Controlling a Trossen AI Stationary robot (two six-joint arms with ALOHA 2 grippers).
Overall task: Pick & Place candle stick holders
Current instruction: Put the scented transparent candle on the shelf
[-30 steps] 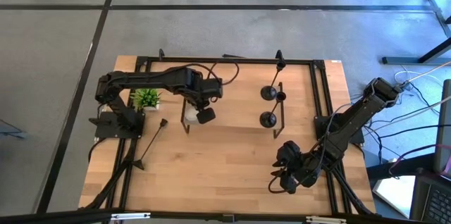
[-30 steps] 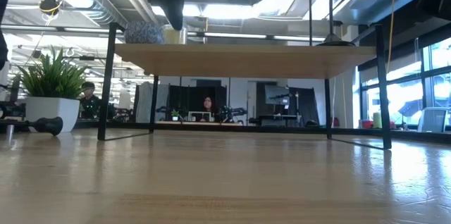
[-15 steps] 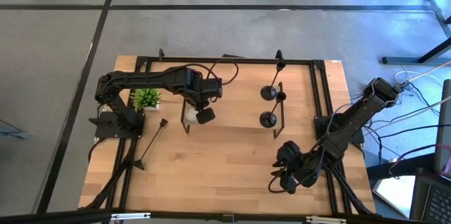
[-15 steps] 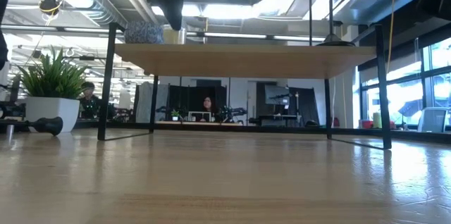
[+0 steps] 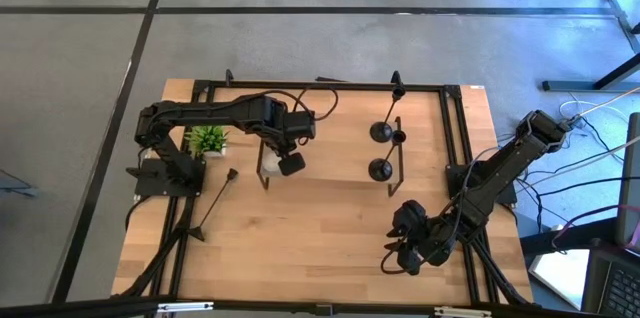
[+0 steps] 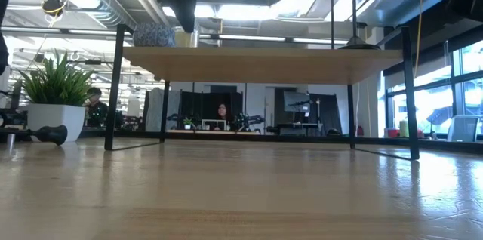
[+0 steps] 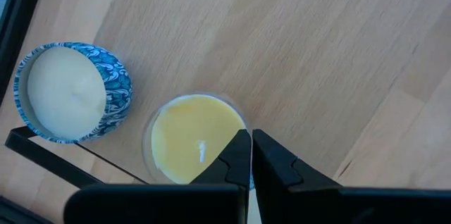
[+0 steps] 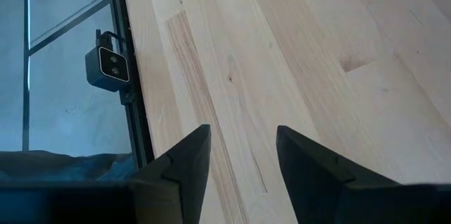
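one candle stick holder [image 5: 213, 204] lies flat near the bench's [image 5: 320, 238] left edge; two others [image 5: 381, 150] stand on the shelf [image 5: 330, 143] near its right end. the left gripper [image 7: 251, 155], shut and empty, hovers over the shelf's left end just above a yellow candle [image 7: 189, 136], beside a blue-patterned candle [image 7: 69, 91]. descending here would strike the candle, it seems. the right gripper [image 8: 239, 157] waits open by the bench's front right corner.

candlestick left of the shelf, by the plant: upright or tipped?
Tipped. The slim black metal candlestick lies flat on the wooden table, its stem stretched across the boards in the high view.
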